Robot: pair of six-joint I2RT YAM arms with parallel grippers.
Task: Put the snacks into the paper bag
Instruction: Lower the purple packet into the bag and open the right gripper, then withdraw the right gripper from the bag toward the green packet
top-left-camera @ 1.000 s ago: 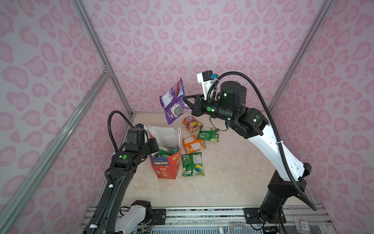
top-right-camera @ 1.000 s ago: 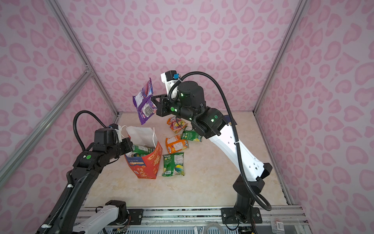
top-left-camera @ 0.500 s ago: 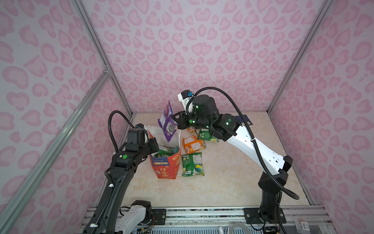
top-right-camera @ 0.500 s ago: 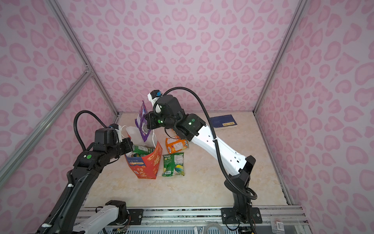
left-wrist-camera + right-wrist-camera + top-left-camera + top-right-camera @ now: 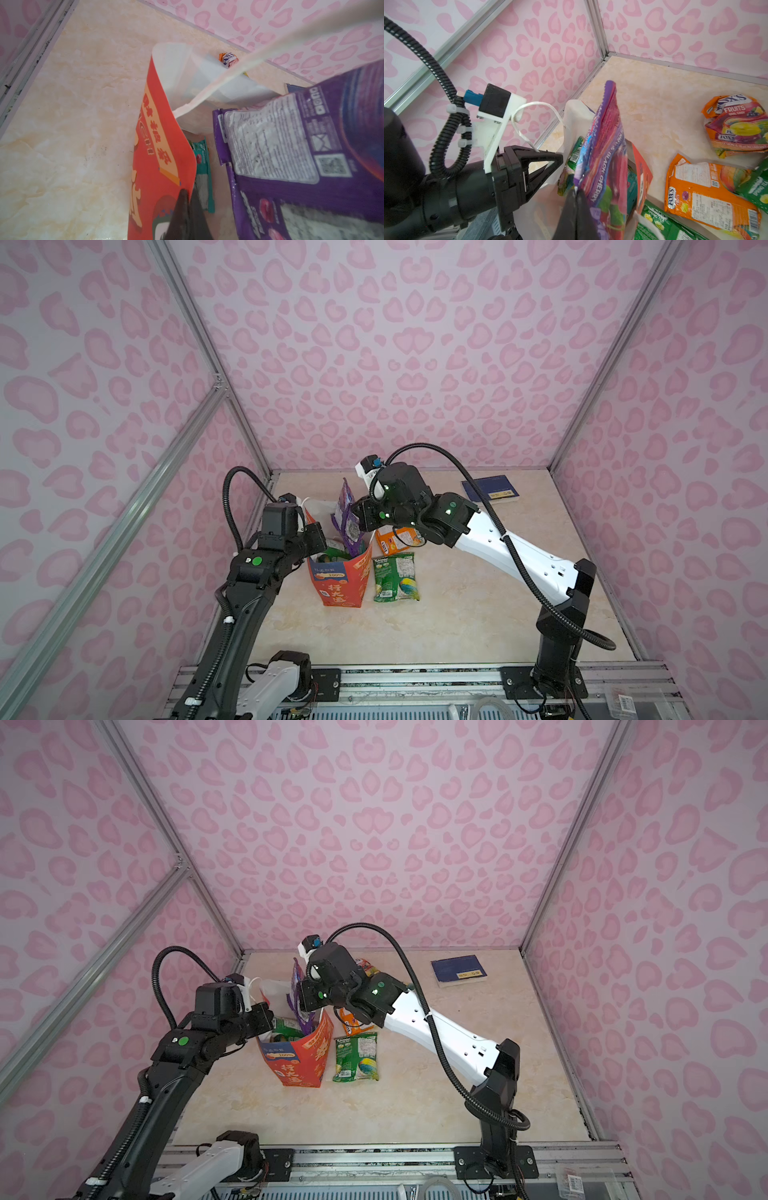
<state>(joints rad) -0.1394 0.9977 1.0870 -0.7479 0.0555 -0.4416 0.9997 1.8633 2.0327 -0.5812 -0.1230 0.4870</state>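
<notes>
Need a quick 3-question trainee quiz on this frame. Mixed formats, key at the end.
1. True or false: the right claw is shut on the purple packet, whose lower end is in the mouth of the paper bag.
2. What does the left claw grip? A) the bag's wall B) a snack C) nothing, it is open
3. Fill in: the green packet lies flat beside the bag; the packet just behind it, toward the back wall, is ___.
Key: 1 true; 2 A; 3 orange, the orange packet.
</notes>
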